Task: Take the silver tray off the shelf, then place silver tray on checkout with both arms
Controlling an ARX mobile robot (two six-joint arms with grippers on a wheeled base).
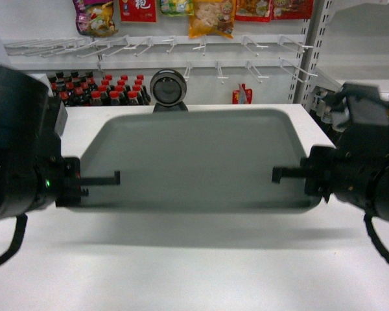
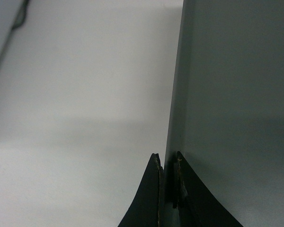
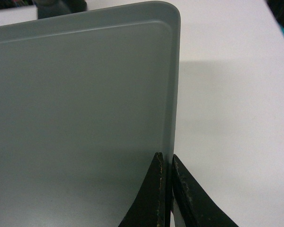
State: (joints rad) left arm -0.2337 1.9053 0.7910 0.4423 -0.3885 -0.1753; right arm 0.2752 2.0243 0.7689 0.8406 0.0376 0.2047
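Centre of frame: silver tray (image 1: pixel 194 155) held above the white desk (image 1: pixel 194 272), its shadow below
Left hand (image 1: pixel 117 177): closed on the tray's left rim
Right hand (image 1: pixel 277 173): pinching the right rim
Upper centre: black scanner (image 1: pixel 167 87) behind the tray

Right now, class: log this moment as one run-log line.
left gripper: shut on tray | right gripper: shut on tray | tray: above checkout, shadow below
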